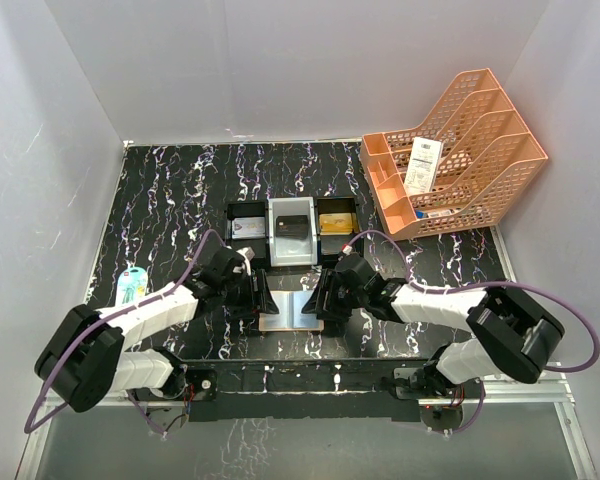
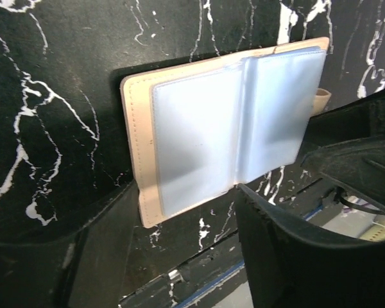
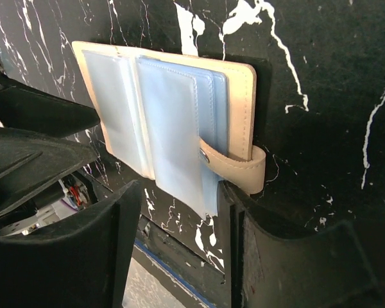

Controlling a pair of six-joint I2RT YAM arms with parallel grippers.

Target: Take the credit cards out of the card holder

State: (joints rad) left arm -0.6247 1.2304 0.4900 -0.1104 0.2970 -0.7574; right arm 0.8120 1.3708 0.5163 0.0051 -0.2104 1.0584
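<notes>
Tan card holder (image 1: 292, 311) lies open, lengthwise left-right.

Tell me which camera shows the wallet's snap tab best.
Right wrist: the snap tab curls round the wallet's edge, close and unblocked. The left wrist catches only its tip. From the top the wallet is tiny and the tab is lost.
</notes>
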